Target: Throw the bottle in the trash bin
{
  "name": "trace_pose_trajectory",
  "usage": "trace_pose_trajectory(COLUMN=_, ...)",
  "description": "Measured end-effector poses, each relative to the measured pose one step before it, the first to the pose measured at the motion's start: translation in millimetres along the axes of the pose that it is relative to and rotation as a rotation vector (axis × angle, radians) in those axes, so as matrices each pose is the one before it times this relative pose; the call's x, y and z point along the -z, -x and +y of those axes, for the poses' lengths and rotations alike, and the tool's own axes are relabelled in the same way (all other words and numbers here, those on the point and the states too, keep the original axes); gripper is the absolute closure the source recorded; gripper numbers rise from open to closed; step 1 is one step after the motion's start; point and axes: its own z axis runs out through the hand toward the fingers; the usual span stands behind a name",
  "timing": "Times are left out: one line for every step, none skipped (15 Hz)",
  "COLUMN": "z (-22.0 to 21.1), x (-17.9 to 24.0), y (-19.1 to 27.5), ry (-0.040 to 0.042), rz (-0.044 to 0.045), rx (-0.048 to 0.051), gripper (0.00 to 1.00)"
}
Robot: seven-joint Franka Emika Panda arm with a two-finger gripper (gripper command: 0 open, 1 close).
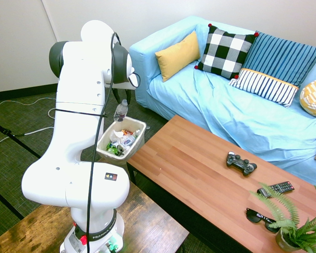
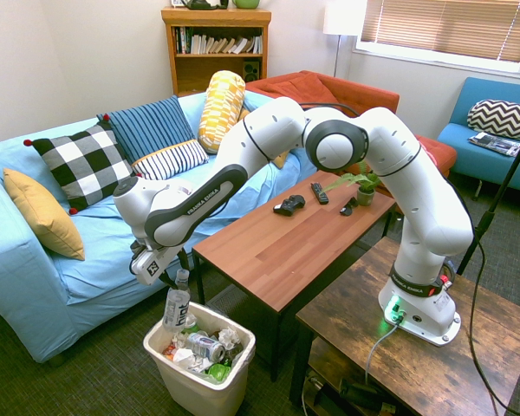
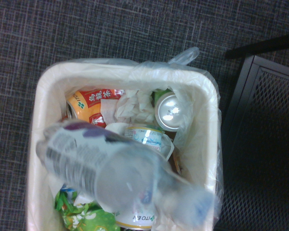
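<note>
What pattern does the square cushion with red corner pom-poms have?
The square cushion has a black-and-white check, clearest in the first exterior view.

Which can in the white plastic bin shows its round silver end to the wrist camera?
The can at the corner nearest the black mesh panel; the others show printed sides.

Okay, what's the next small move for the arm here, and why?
I'd hold the gripper steady with its fingers apart, then lift away once the bottle lands. The fingers look spread, the bottle hangs just below them, apparently already released, and the wrist view shows it over the trash bin's opening.
</note>
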Motion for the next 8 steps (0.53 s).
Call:
trace_pose_trajectory(z=0.37, x=0.48, y=-1.56, ry=0.00016, rz=0.00185, rx=-0.00247, gripper=0.00)
trace_pose_trajectory(z=0.46, x=1.96, y=-1.95, ry=-0.00079, rz=0.00217, rx=-0.00306, gripper=0.00)
trace_pose_trajectory(z=0.67, x=2.90, y=-1.64, ry=-0.00126, rz=0.00234, rx=-0.00212, gripper=0.00)
trace_pose_trajectory(z=0.89, x=2.58, y=-0.50, ry=0.00122, rz=0.00090, rx=0.00153, gripper=0.00)
trace_pose_trajectory(z=0.79, x=1.90, y=0.20, ry=0.00426, rz=-0.00022, rx=0.00489, gripper=0.00)
trace_pose_trajectory(z=0.14, x=1.47, y=0.65, ry=0.00162, rz=-0.00011, rx=0.00570, gripper=0.00)
trace_pose_trajectory(z=0.05, x=1.69, y=0.40, ry=0.00165, rz=-0.00098, rx=0.00482, gripper=0.00)
trace_pose_trajectory(z=0.87, x=2.23, y=0.17, ry=0.00422, rz=-0.00243, rx=0.00519, gripper=0.00)
